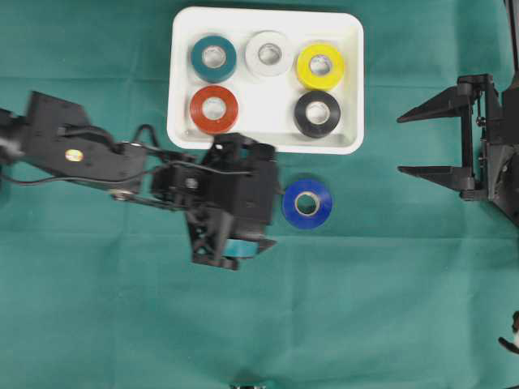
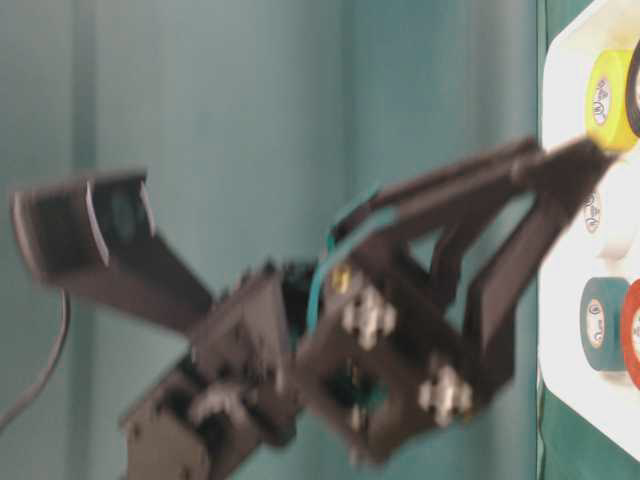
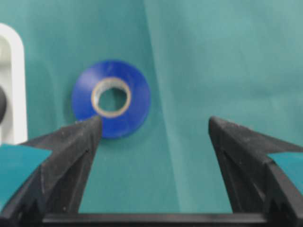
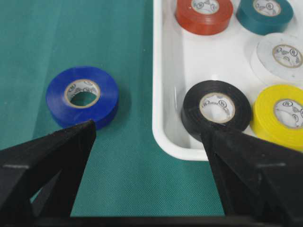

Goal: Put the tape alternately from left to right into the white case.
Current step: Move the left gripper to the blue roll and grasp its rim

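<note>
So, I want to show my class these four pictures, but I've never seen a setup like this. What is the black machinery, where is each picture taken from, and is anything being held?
These are two black robot arms at a green cloth table, each ending in a two-fingered end effector. One picture looks straight down, one looks from table height and is blurred, and the other two come from cameras on each wrist, looking out between the fingers. The white case holds five tape rolls: teal, white, yellow, red and black. The blue tape roll lies on the cloth outside it. The left end effector is open, close to the blue roll. The right end effector is open at the side. Nothing is held.
</note>
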`<move>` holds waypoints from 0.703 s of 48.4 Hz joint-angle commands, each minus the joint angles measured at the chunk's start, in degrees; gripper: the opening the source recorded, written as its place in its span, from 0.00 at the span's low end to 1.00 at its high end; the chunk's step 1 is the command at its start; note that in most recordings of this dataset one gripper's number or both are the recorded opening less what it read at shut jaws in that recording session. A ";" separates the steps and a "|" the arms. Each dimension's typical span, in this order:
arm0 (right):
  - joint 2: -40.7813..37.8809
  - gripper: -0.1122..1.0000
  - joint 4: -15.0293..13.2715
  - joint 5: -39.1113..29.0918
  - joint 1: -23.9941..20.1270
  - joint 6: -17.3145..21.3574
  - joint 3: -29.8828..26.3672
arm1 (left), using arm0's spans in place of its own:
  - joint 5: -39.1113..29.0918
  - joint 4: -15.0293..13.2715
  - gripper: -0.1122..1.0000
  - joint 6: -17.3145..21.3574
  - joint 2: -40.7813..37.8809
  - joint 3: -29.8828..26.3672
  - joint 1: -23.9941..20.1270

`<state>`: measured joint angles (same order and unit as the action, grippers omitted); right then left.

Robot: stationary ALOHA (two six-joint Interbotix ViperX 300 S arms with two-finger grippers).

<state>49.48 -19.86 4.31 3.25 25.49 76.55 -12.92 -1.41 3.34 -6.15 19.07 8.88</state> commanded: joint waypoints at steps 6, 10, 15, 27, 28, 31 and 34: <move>-0.09 0.65 0.00 0.26 -0.09 -0.18 -0.35 | -3.34 0.09 0.91 -0.26 -3.34 -7.47 -0.70; -0.09 0.65 -0.09 0.26 -0.09 -0.18 -0.35 | -5.45 0.09 0.91 -0.26 -4.66 -8.96 -1.14; 0.00 0.65 -0.09 0.26 -0.09 -0.18 -0.44 | -8.26 0.09 0.91 -0.26 -6.59 -10.81 -1.41; 0.00 0.65 -0.09 0.26 -0.09 -0.18 -0.53 | -12.57 0.26 0.91 -0.09 -13.01 -15.38 -1.58; 0.00 0.65 -0.09 0.26 -0.09 -0.18 -0.53 | -12.66 0.26 0.91 -0.09 -13.62 -15.64 -1.58; 0.00 0.65 -0.09 0.26 -0.09 -0.18 -0.53 | -12.57 0.26 0.91 -0.09 -14.85 -16.08 -1.67; 0.00 0.65 -0.09 0.26 -0.09 -0.18 -0.53 | -12.66 0.26 0.90 -0.09 -15.73 -16.70 -1.58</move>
<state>49.57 -19.86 4.31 3.25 25.40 76.82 -25.66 -1.32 3.08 -22.15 4.39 7.38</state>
